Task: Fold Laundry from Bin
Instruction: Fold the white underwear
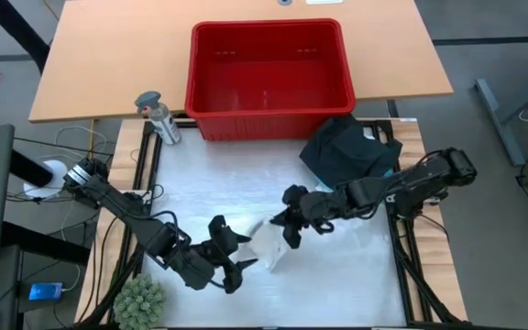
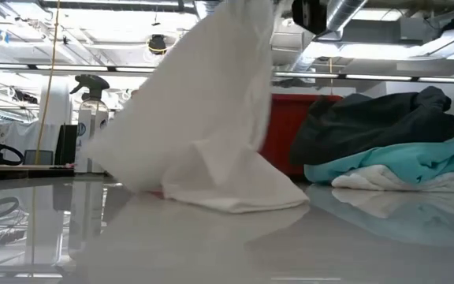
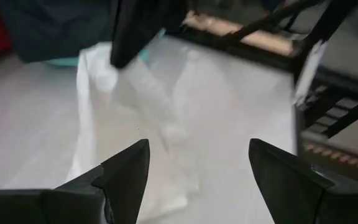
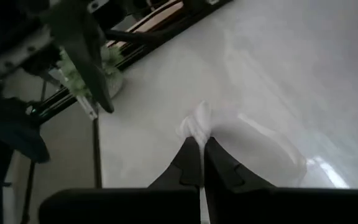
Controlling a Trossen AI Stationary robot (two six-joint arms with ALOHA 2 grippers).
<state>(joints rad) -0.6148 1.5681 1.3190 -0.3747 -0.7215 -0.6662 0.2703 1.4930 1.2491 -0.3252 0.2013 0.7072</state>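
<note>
On the white table (image 1: 200, 197), near the front middle, the right gripper (image 1: 291, 231) is clamped on a small white garment (image 1: 269, 246), pinching its top edge and lifting it so the cloth hangs in a tent shape with its lower end on the table. Left gripper (image 1: 236, 266) sits just beside the garment, fingers partly open, holding nothing. Red bin (image 1: 269, 78) stands at the far edge of the table, looks empty from above. A pile of clothes lies at the far right: black clothing (image 1: 346, 147) on top, a turquoise shirt (image 2: 400, 162) and something white under it, well apart from the lifted piece. Spray bottle (image 1: 159, 117) stands beside the bin's left corner. Small green plant (image 1: 140, 301) at the front left corner, near the left arm. Table top is glossy, reflects the cloth. Wooden desk (image 1: 108, 64) behind it under the bin. Room behind shows ceiling pipes and lights.
</note>
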